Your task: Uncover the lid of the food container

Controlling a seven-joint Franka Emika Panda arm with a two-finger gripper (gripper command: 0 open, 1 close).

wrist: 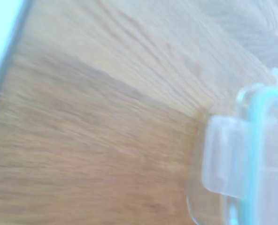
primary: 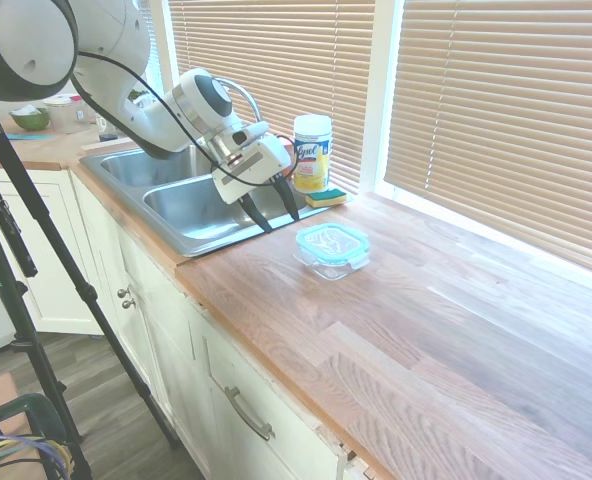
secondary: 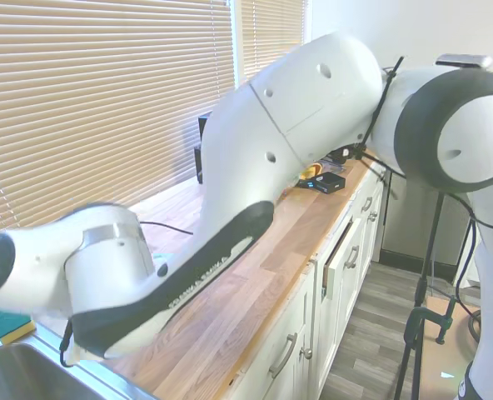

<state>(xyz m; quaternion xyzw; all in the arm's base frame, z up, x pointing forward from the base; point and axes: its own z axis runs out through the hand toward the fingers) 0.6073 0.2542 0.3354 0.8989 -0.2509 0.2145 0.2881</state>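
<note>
A small clear glass food container [primary: 330, 260] stands on the wooden counter, with its teal-rimmed clear lid [primary: 332, 240] sitting on top of it. My gripper [primary: 274, 214] hangs open above the sink's edge, to the left of the container and apart from it, its two dark fingers [primary: 289, 200] pointing down with nothing between them. In the wrist view, blurred, the lid [wrist: 266, 154] and one of its side tabs [wrist: 222, 159] show against the wood. In the second exterior view the arm hides the container.
A steel double sink [primary: 191, 205] lies left of the container. Behind it, a yellow-labelled Lysol canister [primary: 312, 152] and a yellow-green sponge [primary: 326, 197] stand by the window. The wooden counter [primary: 456, 340] stretches to the right.
</note>
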